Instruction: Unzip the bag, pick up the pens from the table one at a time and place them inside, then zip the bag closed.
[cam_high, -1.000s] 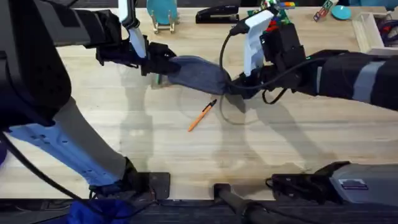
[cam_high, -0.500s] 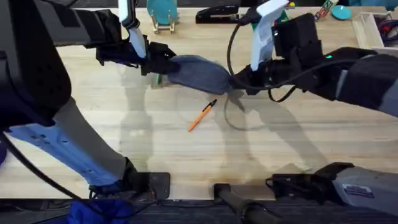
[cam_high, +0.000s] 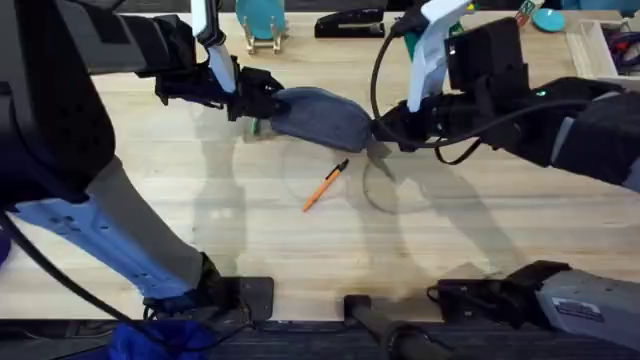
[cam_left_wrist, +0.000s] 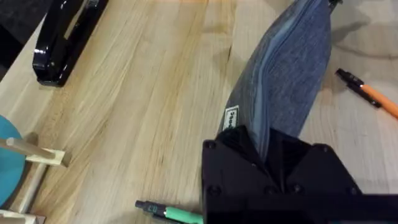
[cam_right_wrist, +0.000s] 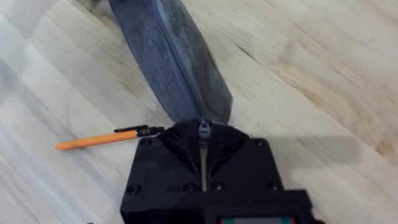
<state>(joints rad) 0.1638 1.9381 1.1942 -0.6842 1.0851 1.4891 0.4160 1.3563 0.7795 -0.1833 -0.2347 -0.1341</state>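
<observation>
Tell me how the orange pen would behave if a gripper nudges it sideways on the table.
The orange pen looks slim and round, lying flat on the smooth table, so it would probably roll. It seems light and stiff, likely skidding or pivoting rather than bending.

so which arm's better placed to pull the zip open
The right. Its hand sits at the bag's end with the zipper pull between its fingers. The left hand clamps the other end, so it looks better suited to anchoring.
</observation>
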